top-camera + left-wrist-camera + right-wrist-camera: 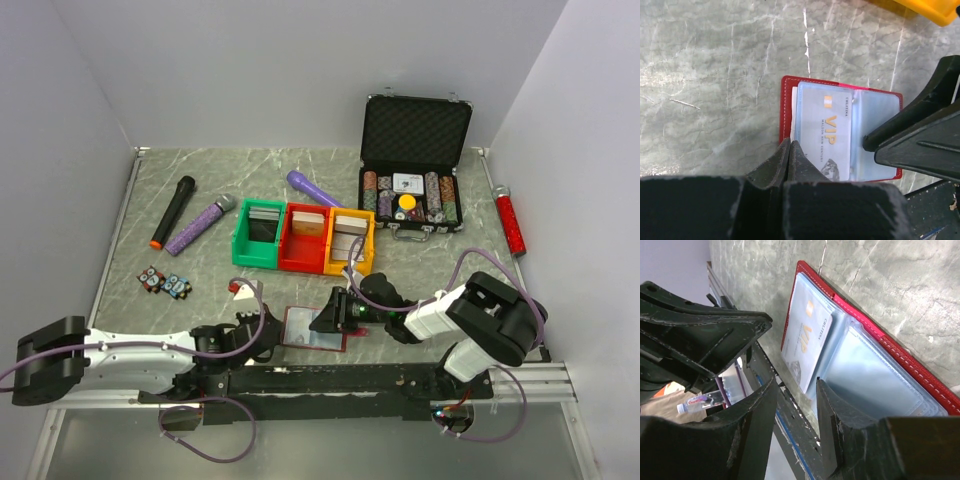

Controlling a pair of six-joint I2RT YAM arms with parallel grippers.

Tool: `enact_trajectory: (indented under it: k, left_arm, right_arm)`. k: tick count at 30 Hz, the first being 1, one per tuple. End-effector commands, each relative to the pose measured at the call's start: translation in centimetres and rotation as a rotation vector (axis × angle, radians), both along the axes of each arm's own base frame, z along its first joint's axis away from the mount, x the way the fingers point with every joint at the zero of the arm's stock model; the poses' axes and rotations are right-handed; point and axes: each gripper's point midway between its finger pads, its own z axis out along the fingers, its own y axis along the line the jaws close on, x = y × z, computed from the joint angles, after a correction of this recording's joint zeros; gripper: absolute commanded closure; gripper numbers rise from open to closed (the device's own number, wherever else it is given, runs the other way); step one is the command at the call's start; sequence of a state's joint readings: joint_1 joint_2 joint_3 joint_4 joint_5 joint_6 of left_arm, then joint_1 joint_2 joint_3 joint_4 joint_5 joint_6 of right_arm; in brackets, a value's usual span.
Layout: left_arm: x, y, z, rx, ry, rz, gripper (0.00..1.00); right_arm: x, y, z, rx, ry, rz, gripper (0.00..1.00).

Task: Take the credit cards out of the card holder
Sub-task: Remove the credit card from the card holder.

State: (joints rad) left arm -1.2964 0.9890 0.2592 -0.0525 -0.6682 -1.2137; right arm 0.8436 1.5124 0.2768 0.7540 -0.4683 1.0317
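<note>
Left gripper (790,149): jaws closed, tips down at the near-left edge of the card holder (786,100), seemingly pinning it. The holder lies spread open on the table (715,75) between both arms, long axis left–right. VIP card (826,131) sits in the left sleeve, long axis near–far. Right gripper (796,386): jaws apart, empty, over the right leaf. The card is just to its left, so it is probably the one to pull it.
</note>
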Motion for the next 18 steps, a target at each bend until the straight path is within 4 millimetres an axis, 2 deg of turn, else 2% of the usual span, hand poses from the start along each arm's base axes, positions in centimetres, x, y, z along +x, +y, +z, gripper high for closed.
enact_trajectory:
  k: [1,8,18]
  left_arm:
    - [0.4,-0.4,1.1,-0.005,-0.035,-0.011,0.99]
    - [0.5,-2.5,1.8,-0.049,-0.073,-0.077,0.99]
    - [0.7,-2.4,0.1,-0.007,-0.038,-0.078,0.99]
  right_arm:
    - [0.7,1.0,1.5,0.048,-0.039,0.014,0.55]
    - [0.7,1.1,1.5,0.045,-0.038,0.018,0.55]
    - [0.9,1.1,1.7,0.035,-0.051,0.025,0.54]
